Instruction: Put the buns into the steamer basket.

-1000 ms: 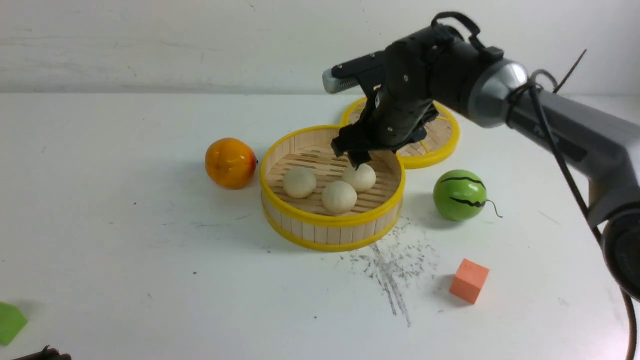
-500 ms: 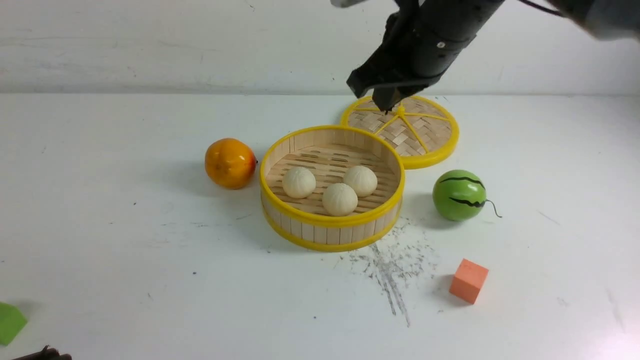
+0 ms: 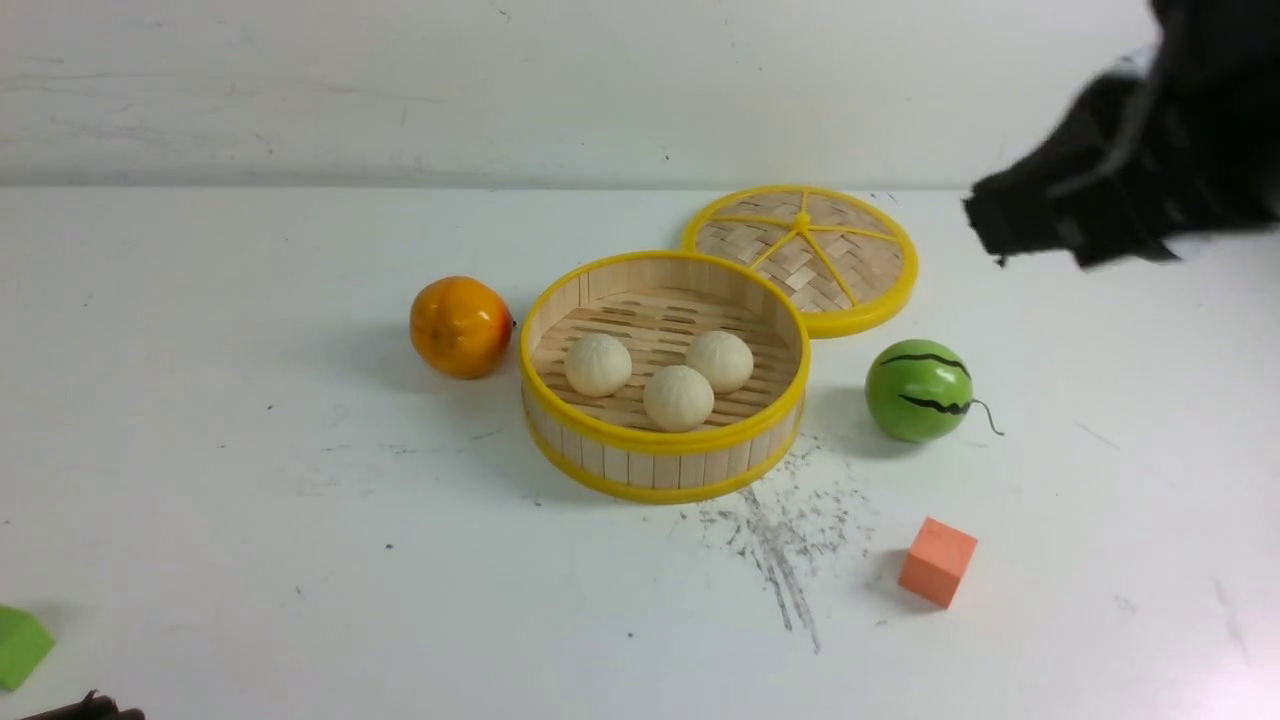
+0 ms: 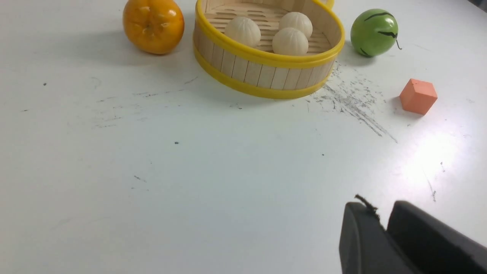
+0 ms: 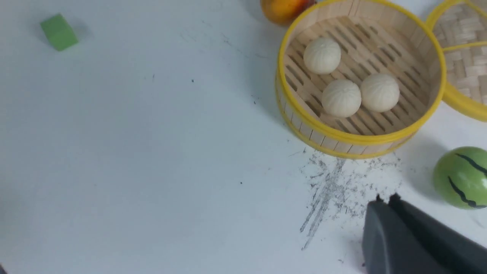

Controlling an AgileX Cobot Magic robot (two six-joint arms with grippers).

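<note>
At the far left edge of the white counter [image 3: 250,450] a green block [image 3: 20,645] lies near the front, well apart from everything else. The left gripper [image 4: 383,219] hangs well above bare counter close by; its wrist view shows the two dark fingers drawn side by side with only a thin seam between them and nothing pinched. Further right an orange fruit [image 3: 460,326] sits just beside the steamer basket [image 3: 650,465], though whether the two touch cannot be told. The steamer basket stands upright about mid-counter, and all three buns [image 3: 679,397] lie inside it on the slatted floor: the left bun [image 3: 598,364] slightly apart, the front bun [image 3: 679,397] and the right bun [image 3: 719,361] close against each other. Behind the basket to the right a flat woven lid [image 3: 800,255] with yellow spokes lies on the counter, its rim meeting the basket's rim. Dark scuff marks [image 3: 780,530] streak the counter in front of the basket. A green striped watermelon ball [image 3: 920,389] rests near the basket's right side, apart from it, and an orange cube [image 3: 937,575] sits nearer the front. The right gripper [image 5: 385,199] is raised at the far right, blurred in the front view; its fingers are pressed together and carry nothing.
</note>
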